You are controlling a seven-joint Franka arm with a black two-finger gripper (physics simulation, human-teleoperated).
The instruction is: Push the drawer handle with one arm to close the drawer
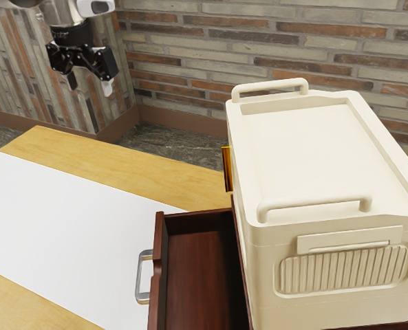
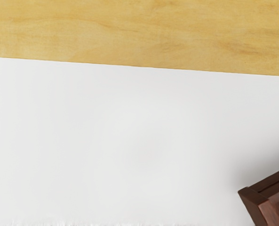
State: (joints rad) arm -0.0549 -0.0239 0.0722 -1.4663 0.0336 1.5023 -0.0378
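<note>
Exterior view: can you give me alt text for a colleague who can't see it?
A dark reddish-brown wooden drawer stands open beneath a large cream box, its silver U-shaped metal handle facing the exterior view's left. The open black two-finger gripper hangs at upper left, clear of the handle.

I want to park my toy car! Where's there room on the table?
On the white sheet, between the wood strips, up to the handle. The far strip is bare too. It's crowded around the open drawer and box.
</note>
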